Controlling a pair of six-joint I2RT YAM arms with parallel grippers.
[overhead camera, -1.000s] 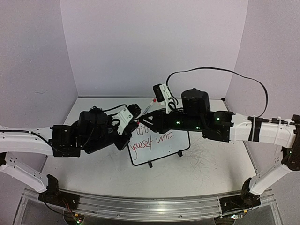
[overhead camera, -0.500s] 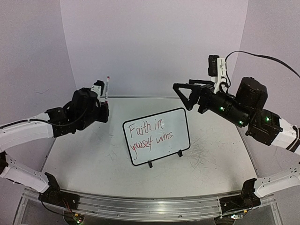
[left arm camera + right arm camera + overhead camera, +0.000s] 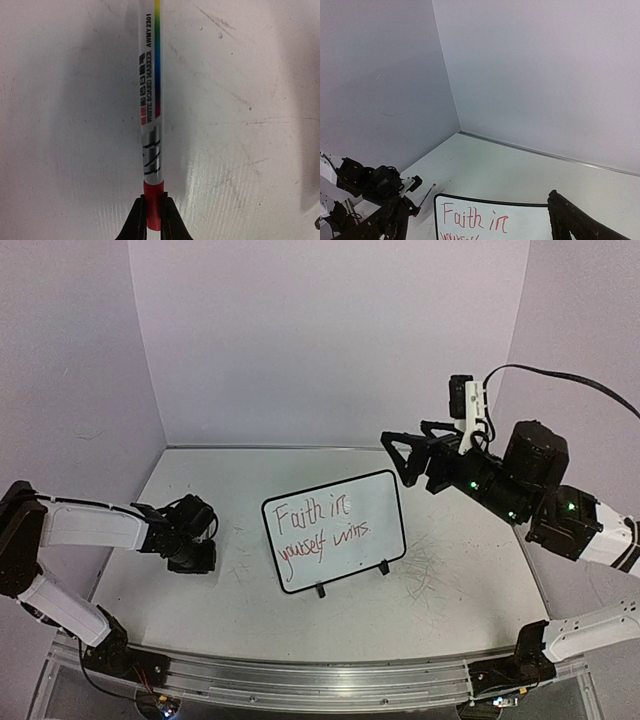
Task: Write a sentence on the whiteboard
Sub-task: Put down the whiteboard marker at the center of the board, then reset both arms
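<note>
1. The left gripper (image 3: pixel 153 216) pinches its thin black jaws tight on the red end of a marker (image 3: pixel 152 100), low over the tabletop, left of the board
2. The marker is a slim, glossy white tube with a rainbow stripe (printed "WHITE BOARD MARKER")
3. The right gripper (image 3: pixel 397 458) is spread wide and holds nothing, raised by the board's far right corner
4. The whiteboard (image 3: pixel 385 510) stands mid-table on small black feet: rectangular, rounded corners, thin black frame, smooth white face with red handwriting
5. The tabletop (image 3: pixel 450 580) is matt grey and scratched
</note>
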